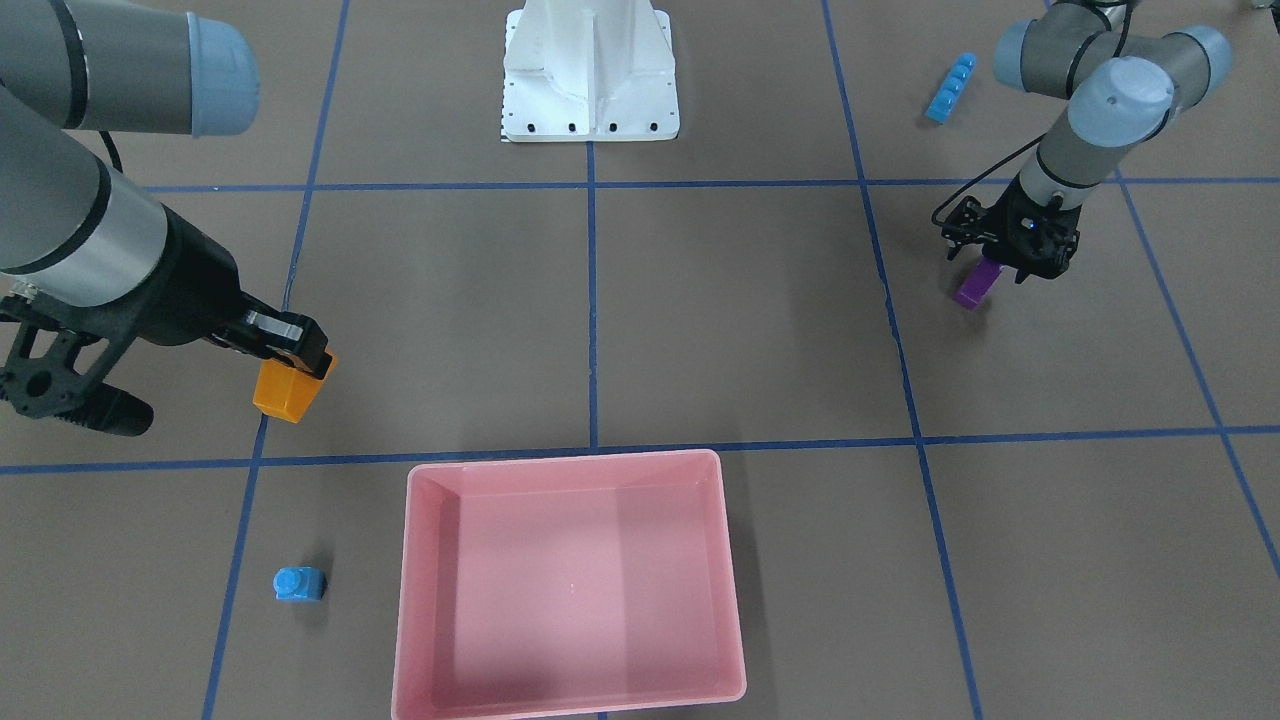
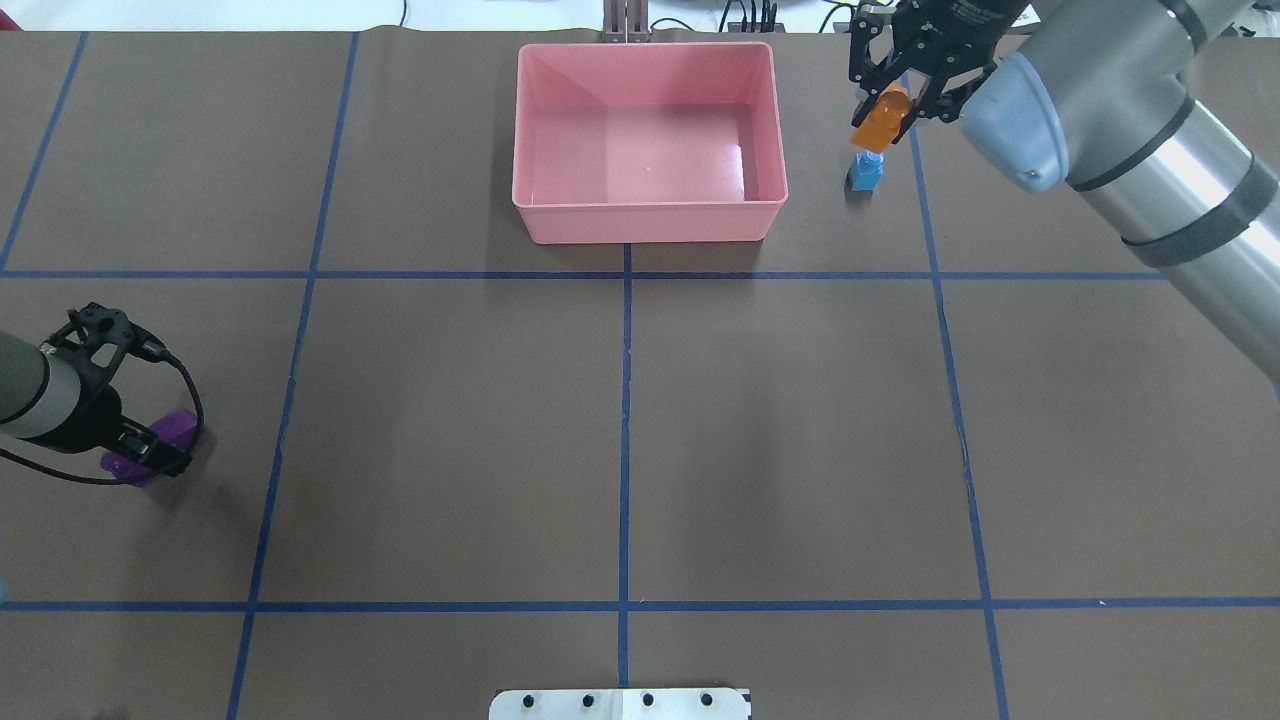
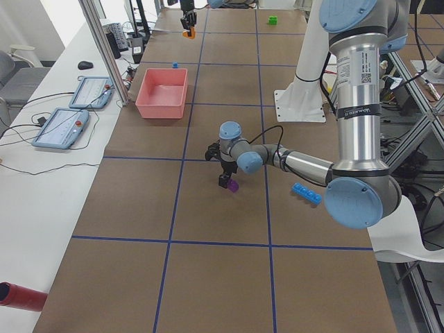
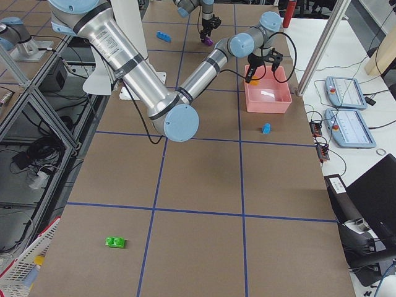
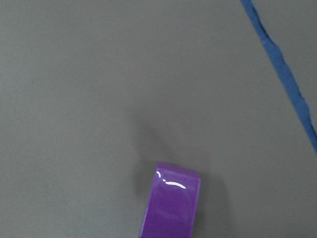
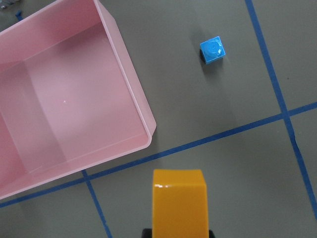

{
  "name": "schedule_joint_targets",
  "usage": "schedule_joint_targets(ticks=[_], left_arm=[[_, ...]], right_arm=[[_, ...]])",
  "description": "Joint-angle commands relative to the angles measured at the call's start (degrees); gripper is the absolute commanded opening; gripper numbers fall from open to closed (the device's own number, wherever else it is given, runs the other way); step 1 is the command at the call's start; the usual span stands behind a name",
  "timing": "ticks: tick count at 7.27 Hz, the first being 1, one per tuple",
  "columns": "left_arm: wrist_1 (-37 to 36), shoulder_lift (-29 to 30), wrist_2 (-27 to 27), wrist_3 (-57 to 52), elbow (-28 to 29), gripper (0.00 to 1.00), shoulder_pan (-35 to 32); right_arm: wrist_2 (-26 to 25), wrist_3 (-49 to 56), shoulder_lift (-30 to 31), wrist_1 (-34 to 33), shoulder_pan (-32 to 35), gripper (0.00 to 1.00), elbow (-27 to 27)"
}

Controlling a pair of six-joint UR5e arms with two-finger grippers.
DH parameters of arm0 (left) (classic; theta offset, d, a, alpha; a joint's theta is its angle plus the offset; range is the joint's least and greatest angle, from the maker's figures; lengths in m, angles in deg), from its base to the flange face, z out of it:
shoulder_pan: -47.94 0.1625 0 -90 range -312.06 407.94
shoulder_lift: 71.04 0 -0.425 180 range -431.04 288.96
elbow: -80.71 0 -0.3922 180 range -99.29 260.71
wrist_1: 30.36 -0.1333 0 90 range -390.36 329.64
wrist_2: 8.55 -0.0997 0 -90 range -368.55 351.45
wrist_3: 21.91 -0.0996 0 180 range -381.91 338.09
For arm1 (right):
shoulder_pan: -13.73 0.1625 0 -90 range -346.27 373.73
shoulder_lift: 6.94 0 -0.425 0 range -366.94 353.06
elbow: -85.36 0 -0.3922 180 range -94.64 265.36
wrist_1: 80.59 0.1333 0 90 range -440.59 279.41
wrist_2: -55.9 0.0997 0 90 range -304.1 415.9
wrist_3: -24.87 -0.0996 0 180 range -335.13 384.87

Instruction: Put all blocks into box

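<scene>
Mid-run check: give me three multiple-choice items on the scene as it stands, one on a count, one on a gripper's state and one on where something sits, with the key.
1. How many blocks lie in the box?
A. none
B. two
C. four

2. The right gripper is:
A. open and empty
B. shut on the orange block
C. shut with nothing in it

3. The small light-blue cube is:
A. inside the box
B. on the table beside the box
C. held in the right gripper

Key:
1 A: the box's floor is bare in every view that shows it.
2 B: the orange block hangs in the right gripper's grip, above the table.
3 B: the cube stands on the table, apart from the box's wall.
</scene>
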State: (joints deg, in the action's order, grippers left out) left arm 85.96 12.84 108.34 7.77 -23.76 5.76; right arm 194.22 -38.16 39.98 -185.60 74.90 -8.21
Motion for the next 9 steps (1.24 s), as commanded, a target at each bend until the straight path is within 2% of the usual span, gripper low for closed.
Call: schedule_joint_targets(ticks=[1, 2, 3, 4, 5, 6, 7, 8, 9], left_arm=[[0.05, 0.24, 0.0, -0.07, 1.28, 0.58, 0.16], [-0.04, 0.24, 0.0, -0.07, 1.37, 0.35, 0.68], [0.05, 0.15, 0.0, -0.07, 1.28, 0.26, 1.21], [-0.04, -0.11, 0.09, -0.07, 0.5, 0.06, 1.3], [-0.21, -0.81, 0.78, 0.11, -1.6, 0.0, 1.13], [-2.65, -2.56, 2.88, 0.11, -6.32, 0.0, 0.78], [-11.29, -1.62, 7.16, 0.2, -13.15, 0.0, -0.61], [-21.82, 4.31, 7.73, 0.29, -16.96, 0.0, -3.93], [-32.8, 15.59, 7.82, 1.42, -16.91, 0.0, -7.27]], right_arm=[[-0.24, -0.51, -4.1, 2.69, -0.79, 0.0, 6.18], [-0.33, -0.51, -6.29, 5.23, -0.88, 0.0, 9.86], [-1.37, -0.51, -8.92, 8.65, -1.76, 0.0, 14.34], [-2.78, -0.51, -11.47, 12.16, -2.63, 0.0, 19.34], [-4.44, -0.43, -13.41, 15.77, -2.82, 0.0, 23.22], [-7.07, -0.43, -13.52, 20.15, -3.6, 0.0, 24.91], [-11.27, -0.43, -13.61, 27.16, -5.61, 0.0, 28.15], [-14.71, -0.43, -14.31, 31.4, -7.2, 0.0, 31.4], [-17.27, -0.51, -14.4, 35.01, -8.43, 0.0, 33.26]])
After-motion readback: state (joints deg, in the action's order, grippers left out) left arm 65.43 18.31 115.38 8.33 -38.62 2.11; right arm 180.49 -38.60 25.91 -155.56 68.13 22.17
